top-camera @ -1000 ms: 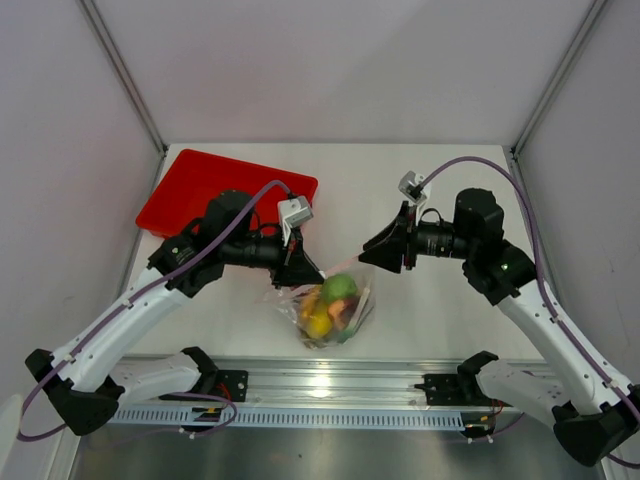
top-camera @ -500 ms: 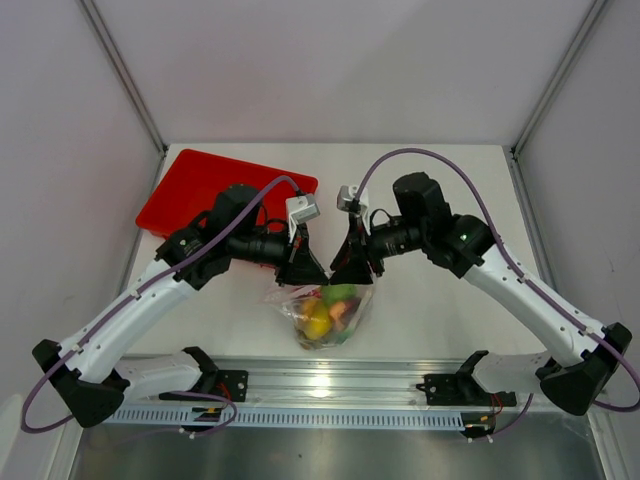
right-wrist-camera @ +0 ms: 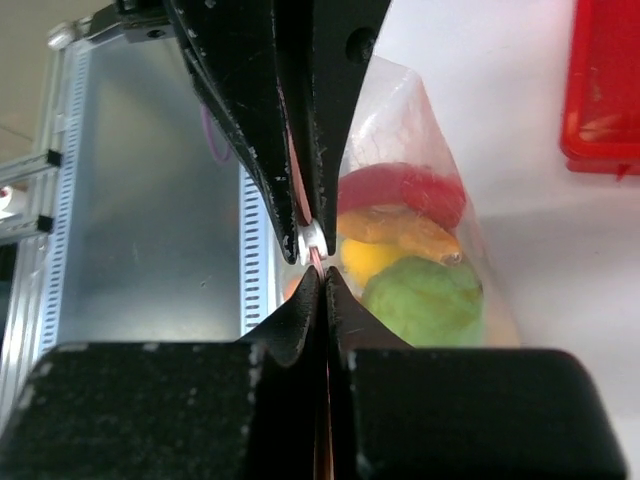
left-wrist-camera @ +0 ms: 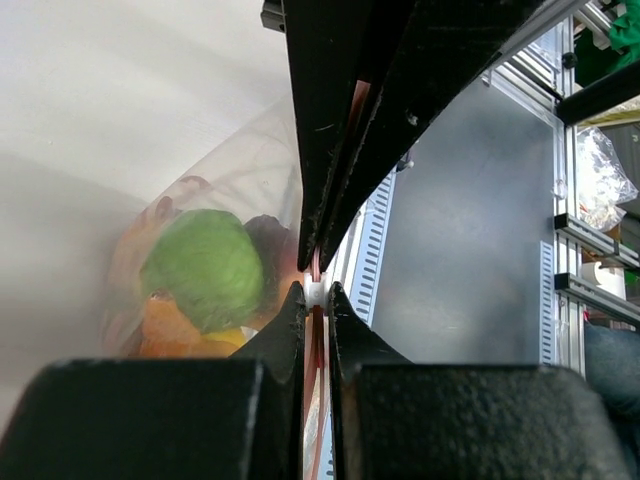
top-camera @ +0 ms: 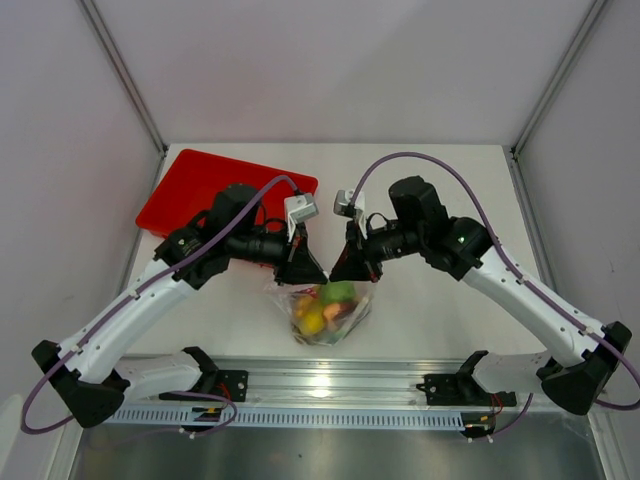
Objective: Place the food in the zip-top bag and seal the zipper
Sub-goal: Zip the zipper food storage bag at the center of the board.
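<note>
Item: zip-top bag [top-camera: 325,312], food [top-camera: 338,293] inside, at the table [top-camera: 420,190] near edge, mouth uppermost. The zipper [left-wrist-camera: 316,335] is pinched by left gripper [top-camera: 318,274] and right gripper [top-camera: 338,274], jaws closed thin, tips met mid-mouth. Its length is judged to run sideways, outward from each.

No readable text, labels, brands or numbers anywhere, not on arms, bag, tray or rail. Nothing legible, honestly.

My left gripper [top-camera: 318,274] and right gripper [top-camera: 339,274] sit tip to tip above the zip-top bag [top-camera: 330,312], no passage between; the red tray [top-camera: 195,185] blocks far left; bare table [top-camera: 440,300] lies right.
</note>
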You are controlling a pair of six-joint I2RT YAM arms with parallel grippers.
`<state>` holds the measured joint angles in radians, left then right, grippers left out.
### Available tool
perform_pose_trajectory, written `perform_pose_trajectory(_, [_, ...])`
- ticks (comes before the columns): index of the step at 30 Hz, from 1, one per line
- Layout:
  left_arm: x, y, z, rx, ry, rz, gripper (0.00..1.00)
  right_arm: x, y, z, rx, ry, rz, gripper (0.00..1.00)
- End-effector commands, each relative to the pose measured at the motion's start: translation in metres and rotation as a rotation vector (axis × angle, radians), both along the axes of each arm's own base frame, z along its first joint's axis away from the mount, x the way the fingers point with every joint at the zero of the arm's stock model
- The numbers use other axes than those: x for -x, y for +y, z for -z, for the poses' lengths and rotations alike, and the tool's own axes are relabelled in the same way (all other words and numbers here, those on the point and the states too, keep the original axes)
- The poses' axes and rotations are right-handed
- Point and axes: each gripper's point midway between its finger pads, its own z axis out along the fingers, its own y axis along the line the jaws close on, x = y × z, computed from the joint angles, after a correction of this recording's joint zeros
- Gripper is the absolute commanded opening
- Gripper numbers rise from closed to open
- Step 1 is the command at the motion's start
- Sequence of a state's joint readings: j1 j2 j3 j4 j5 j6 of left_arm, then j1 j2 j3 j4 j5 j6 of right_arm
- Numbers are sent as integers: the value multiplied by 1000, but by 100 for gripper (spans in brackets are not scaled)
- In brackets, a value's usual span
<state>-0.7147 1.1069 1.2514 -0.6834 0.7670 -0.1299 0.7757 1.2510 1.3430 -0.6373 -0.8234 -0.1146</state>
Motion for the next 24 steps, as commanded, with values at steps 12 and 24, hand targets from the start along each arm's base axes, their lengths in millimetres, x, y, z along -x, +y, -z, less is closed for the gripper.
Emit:
perform_pose_trajectory(12, [-28,70,-5,-65,-199,-458,1,-92,-49,8,109,-126,572,0])
perform_pose_trajectory(24, [-17,110,8,-66,-225,-616,25,-86,-48,17,127,-74,573,0])
